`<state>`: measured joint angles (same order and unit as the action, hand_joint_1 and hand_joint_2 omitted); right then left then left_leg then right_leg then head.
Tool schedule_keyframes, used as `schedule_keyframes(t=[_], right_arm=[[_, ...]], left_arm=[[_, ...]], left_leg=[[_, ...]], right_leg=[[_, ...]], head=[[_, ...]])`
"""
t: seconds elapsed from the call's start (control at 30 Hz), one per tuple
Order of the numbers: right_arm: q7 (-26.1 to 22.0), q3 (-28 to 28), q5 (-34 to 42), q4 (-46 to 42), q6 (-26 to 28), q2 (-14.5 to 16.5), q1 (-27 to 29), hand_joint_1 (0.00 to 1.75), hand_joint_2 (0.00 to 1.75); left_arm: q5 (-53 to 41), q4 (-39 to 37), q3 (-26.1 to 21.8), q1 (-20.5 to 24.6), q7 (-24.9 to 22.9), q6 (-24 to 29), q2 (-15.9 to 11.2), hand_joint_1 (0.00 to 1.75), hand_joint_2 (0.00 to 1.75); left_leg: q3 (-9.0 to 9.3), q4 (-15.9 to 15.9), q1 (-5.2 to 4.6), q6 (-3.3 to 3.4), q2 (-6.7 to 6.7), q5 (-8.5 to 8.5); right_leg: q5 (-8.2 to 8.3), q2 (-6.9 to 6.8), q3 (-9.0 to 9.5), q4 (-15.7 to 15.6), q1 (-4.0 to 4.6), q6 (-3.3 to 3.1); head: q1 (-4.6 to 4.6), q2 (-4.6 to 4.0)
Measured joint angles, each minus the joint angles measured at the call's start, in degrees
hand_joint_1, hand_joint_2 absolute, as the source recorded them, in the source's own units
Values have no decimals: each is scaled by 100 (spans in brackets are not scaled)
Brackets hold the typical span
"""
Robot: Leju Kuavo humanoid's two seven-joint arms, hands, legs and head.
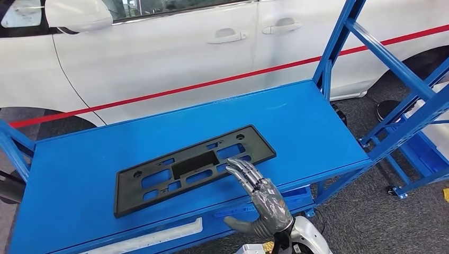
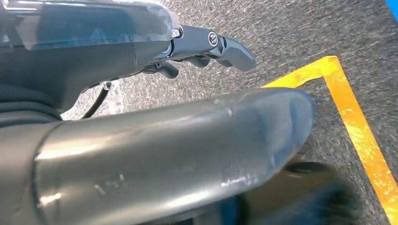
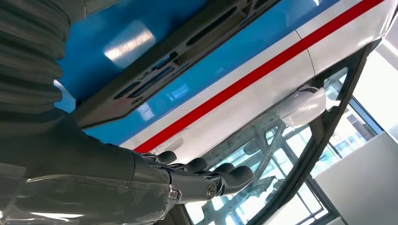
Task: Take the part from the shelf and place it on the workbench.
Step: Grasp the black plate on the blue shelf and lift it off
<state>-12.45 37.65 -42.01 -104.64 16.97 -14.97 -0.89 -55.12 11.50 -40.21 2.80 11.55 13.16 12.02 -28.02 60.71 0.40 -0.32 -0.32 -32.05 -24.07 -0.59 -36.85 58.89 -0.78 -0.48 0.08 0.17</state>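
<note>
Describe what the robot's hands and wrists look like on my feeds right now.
The right hand has a dark grey palm and back under a clear glossy plastic cover, with segmented silver fingers jointed in dark grey. In the left wrist view, the left hand shows dark grey fingers, a thick glossy grey thumb, a clear plastic cover and a thin black cable.

The flat black plastic plate with cutouts (image 1: 193,167) lies mid-shelf on the blue metal shelf (image 1: 95,169), right robot hand (image 1: 260,198) at its 5 o'clock corner, white car (image 1: 174,53) at 12 o'clock behind.
</note>
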Motion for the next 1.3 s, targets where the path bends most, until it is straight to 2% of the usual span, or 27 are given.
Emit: schedule_keyframes(t=[0.03, 0.07, 0.17, 0.2, 0.23, 0.3, 0.33, 0.37, 0.4, 0.47, 0.53, 0.6, 0.67, 0.7, 0.77, 0.83, 0.87, 0.9, 0.93, 1.0, 1.07, 1.17, 1.2, 1.23, 1.3], right_arm=[[5, -13, 3, -11, -1, 0, 19, 0, 175], [12, -22, 4, -20, -3, 0, 36, 0, 175], [107, -39, -9, -19, -117, 4, 76, 0, 175], [161, -41, -36, -6, -178, 12, 78, 0, 175], [216, -43, -71, 22, -233, 28, 71, 0, 175], [324, -43, -158, 127, -315, 81, 45, 0, 175], [396, -42, -218, 223, -352, 129, 23, 0, 175], [487, -40, -303, 348, -378, 190, -15, 0, 175], [588, -39, -412, 512, -385, 270, -75, 0, 175], [792, -36, -691, 945, -331, 477, -281, 0, 175], [935, -31, -939, 1457, -236, 723, -561, 0, 175], [1003, -22, -1081, 1937, -154, 957, -796, 0, 175], [1038, -16, -1158, 2275, -104, 1125, -941, 0, 175], [1069, -14, -1201, 2407, -86, 1197, -1008, 0, 175], [1170, -11, -1317, 2742, -33, 1366, -1184, 0, 175], [1262, -10, -1402, 3162, 62, 1533, -1376, 0, 175], [1283, -10, -1421, 3373, 121, 1609, -1455, 0, 175], [1289, -10, -1425, 3556, 173, 1672, -1523, 0, 175], [1289, -10, -1427, 3706, 214, 1727, -1582, 0, 175], [1289, -10, -1427, 3929, 256, 1818, -1689, 0, 175], [1289, -10, -1426, 4095, 265, 1885, -1768, 0, 175], [1284, -10, -1428, 4267, 284, 1956, -1828, 0, 175], [1275, -10, -1435, 4312, 302, 1972, -1842, 0, 175], [1263, -10, -1447, 4353, 322, 1986, -1854, 0, 175], [1241, -10, -1471, 4415, 347, 2003, -1871, 0, 175]], left_arm=[[-9, 0, -1, 8, -7, 14, 1, 0, 0], [-19, 0, -1, 13, -22, 22, 1, 0, 0], [-59, 0, -2, 12, -154, 31, 3, 0, 0], [-82, 0, -2, 15, -201, 27, 5, 0, 0], [-108, 0, -2, 20, -236, 18, 9, 0, 0], [-157, 0, -1, 29, -259, -15, 19, 0, 0], [-188, 0, 2, 29, -260, -33, 25, 0, 0], [-228, 0, 7, 27, -260, -46, 33, 0, 0], [-277, 0, 13, 26, -264, -52, 42, 0, 0], [-384, 0, 41, 29, -282, -50, 69, 0, 0], [-468, 0, 84, 42, -297, -45, 102, 0, 0], [-507, 0, 126, 62, -299, -46, 123, 0, 0], [-534, 0, 153, 72, -301, -46, 134, 0, 0], [-553, 0, 160, 71, -304, -49, 136, 0, 0], [-614, 0, 177, 68, -326, -56, 133, 0, 0], [-682, 0, 207, 65, -360, -62, 133, 0, 0], [-707, 0, 225, 61, -376, -63, 133, 0, 0], [-722, 0, 241, 56, -386, -63, 133, 0, 0], [-735, 0, 254, 52, -393, -63, 133, 0, 0], [-755, 0, 275, 51, -402, -64, 134, 0, 0], [-780, 0, 294, 59, -417, -71, 136, 0, 0], [-813, 0, 306, 52, -463, -73, 139, 0, 0], [-828, 0, 309, 50, -476, -71, 140, 0, 0], [-842, 0, 313, 50, -485, -68, 142, 0, 0], [-857, 0, 322, 52, -487, -66, 144, 0, 0]], left_leg=[[143, -249, -14, 39, -1, 42], [192, -361, -29, 80, -2, 50], [167, -407, -42, 203, 6, 171], [150, -428, -37, 243, 15, 224], [124, -448, -28, 277, 26, 276], [49, -439, -38, 310, 40, 330], [14, -427, -42, 313, 44, 349], [-15, -411, -46, 311, 44, 360], [-35, -394, -47, 306, 43, 367], [-48, -363, -47, 286, 40, 363], [-81, -327, -63, 230, 44, 353], [-123, -313, -69, 158, 47, 361], [-139, -296, -65, 95, 41, 343], [-174, -218, -61, 65, 37, 278], [-414, 287, -38, 11, 31, -11], [-803, 1055, -15, -34, 31, -313], [-934, 1291, -5, -51, 32, -346], [-962, 1309, 5, -61, 32, -262], [-888, 1115, 17, -66, 33, -86], [-556, 357, 30, -54, 36, 321], [-345, -151, 20, -17, 31, 489], [-331, -257, 18, 79, 23, 524], [-326, -286, 28, 122, 26, 554], [-327, -315, 41, 162, 32, 587], [-353, -336, 43, 210, 40, 626]], right_leg=[[31, -4, -14, 8, 4, 33], [62, -8, -18, 8, 7, 71], [111, -1, -25, 4, -17, 184], [19, 6, -70, 101, -26, 209], [-149, 15, -158, 309, -33, 229], [-591, 28, -420, 993, -39, 258], [-733, 31, -522, 1307, -42, 268], [-771, 32, -545, 1463, -43, 272], [-704, 32, -464, 1414, -44, 267], [-398, 39, -47, 751, -41, 223], [-242, 51, 280, 145, -10, 154], [-255, 57, 327, 4, 26, 97], [-234, 50, 320, -33, 9, 38], [-221, 43, 327, -59, -6, 2], [-199, 31, 333, -91, -19, -55], [-194, 30, 320, -87, -9, -77], [-194, 29, 317, -82, -6, -78], [-194, 30, 316, -74, -5, -78], [-195, 32, 317, -63, -6, -76], [-202, 42, 315, -33, 1, -59], [-198, 50, 295, -13, 20, -5], [-166, 52, 282, -29, 18, 96], [-211, 53, 263, 20, 12, 123], [-319, 56, 201, 159, 9, 144], [-703, 58, -80, 790, 4, 171]], head=[[6, 0], [12, 0], [21, -1], [26, -1], [33, 0], [44, 0], [44, -1], [44, -1], [44, -1], [49, 0], [48, 0], [45, -1], [48, -1], [38, -1], [19, -1], [8, -1], [8, -1], [8, 0], [8, 0], [7, -1], [9, -1], [8, 0], [10, 0], [20, -1], [37, -1]])
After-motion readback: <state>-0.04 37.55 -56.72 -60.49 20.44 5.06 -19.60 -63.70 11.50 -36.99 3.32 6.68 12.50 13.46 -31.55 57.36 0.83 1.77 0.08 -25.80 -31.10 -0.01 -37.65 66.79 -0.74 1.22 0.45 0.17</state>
